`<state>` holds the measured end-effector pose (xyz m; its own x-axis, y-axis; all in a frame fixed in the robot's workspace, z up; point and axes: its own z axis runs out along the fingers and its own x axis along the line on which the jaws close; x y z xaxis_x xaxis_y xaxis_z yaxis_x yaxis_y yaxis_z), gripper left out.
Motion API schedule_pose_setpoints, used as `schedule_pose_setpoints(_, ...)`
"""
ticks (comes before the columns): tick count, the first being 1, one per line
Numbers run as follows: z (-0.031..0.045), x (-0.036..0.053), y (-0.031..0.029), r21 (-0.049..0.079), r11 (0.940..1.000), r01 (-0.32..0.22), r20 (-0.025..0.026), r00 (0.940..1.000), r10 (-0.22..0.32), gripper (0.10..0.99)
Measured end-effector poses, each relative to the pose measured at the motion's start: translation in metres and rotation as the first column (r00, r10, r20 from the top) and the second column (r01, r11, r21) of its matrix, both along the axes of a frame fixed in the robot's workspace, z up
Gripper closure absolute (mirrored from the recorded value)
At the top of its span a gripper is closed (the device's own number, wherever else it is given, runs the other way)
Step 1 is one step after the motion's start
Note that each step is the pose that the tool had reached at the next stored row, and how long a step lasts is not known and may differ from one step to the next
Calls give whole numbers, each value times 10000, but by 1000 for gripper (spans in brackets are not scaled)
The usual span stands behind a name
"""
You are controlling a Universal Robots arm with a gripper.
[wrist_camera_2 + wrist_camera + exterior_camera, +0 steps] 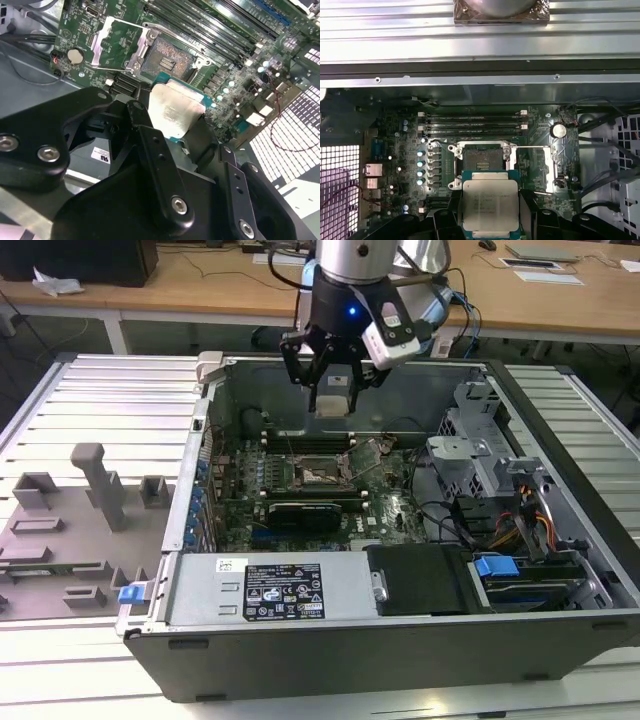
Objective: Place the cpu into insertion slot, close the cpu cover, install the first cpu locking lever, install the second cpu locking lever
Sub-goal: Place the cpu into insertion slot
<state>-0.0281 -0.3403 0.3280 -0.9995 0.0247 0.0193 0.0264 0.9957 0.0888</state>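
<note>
My gripper (331, 390) hangs over the open computer case, shut on the cpu (332, 404), a small square chip with a silver-grey face and a teal-edged rim. In both wrist views the cpu (490, 202) (175, 112) sits pinched between the black fingers (445, 220), its metal face showing. Lower down, the insertion slot (481, 161) (167, 55) (322, 472) lies bare on the green motherboard, with the chip held well above it and slightly off to one side. The cpu cover (547, 165) (112, 42) is swung open beside the slot, and thin wire levers (165, 30) stand raised.
Memory slots (475, 122) run behind the socket. In front of it lies a black card (305, 510). The case's front holds a power supply (270, 590), and a drive cage with cables (490, 480) fills the exterior view's right. A grey fixture tray (80, 510) lies at the left.
</note>
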Motion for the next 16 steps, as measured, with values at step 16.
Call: schedule_pose_setpoints(16,-261,0,0,-2,9942,1079,0,9942,-1079,545)
